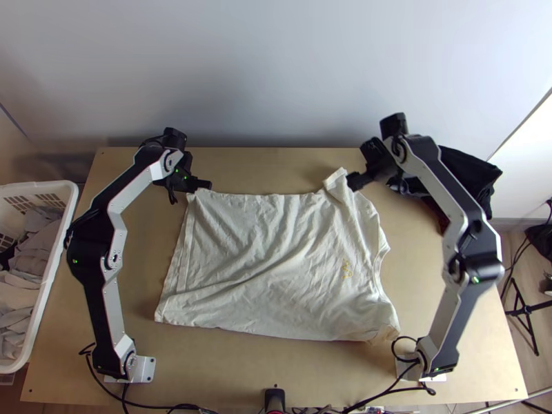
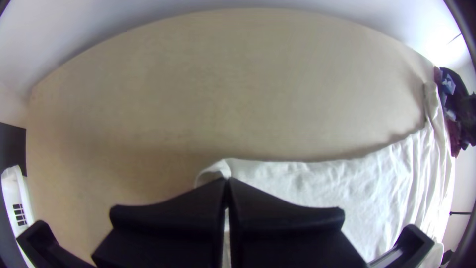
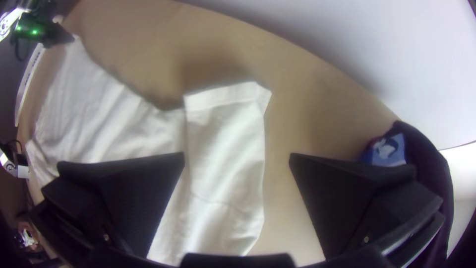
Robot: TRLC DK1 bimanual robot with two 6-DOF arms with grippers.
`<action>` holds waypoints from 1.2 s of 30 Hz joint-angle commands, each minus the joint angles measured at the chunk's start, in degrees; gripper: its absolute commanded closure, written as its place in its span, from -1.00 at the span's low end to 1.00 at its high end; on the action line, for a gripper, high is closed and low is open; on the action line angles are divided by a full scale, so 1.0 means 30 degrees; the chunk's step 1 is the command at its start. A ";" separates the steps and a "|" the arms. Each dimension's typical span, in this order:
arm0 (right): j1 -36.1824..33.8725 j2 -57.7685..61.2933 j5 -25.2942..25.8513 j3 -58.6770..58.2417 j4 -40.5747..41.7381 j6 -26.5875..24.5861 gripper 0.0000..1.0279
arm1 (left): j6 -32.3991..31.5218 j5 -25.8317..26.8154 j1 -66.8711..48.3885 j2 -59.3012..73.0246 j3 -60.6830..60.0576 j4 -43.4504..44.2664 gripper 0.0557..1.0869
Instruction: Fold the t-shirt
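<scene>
The left gripper [image 1: 205, 185] is at the far left corner of the cream t-shirt [image 1: 262, 255]; in the left wrist view the gripper [image 2: 226, 181] is shut on that corner of the shirt [image 2: 307, 178]. The shirt lies spread with wrinkles, its printed side edge toward the right. Beside the sleeve at the shirt's far right is the right gripper [image 1: 353, 182]. In the right wrist view that gripper [image 3: 237, 159] stands open, with the sleeve [image 3: 225, 144] between and below its fingers, not gripped.
A white basket [image 1: 52, 276] with clothes stands beyond the table's left edge. Dark clothing [image 1: 466, 179] lies at the far right behind the right arm. Bare table [image 1: 276, 169] stretches between the shirt and the wall.
</scene>
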 commanded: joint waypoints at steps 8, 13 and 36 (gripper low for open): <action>0.0308 0.6656 0.0113 0.7105 -0.0117 0.0281 -0.81 | 0.0156 0.0047 -0.0201 -0.0841 -0.0370 -0.0217 0.93; 0.0220 0.7476 0.0377 0.7515 -0.0117 0.0428 -0.80 | 0.0185 0.0076 -0.0289 -0.0929 -0.0487 -0.0217 0.93; 0.0220 0.7740 0.0348 0.8394 0.0030 0.0194 0.95 | 0.0507 0.0047 -0.0113 -0.0841 0.0099 0.0017 0.93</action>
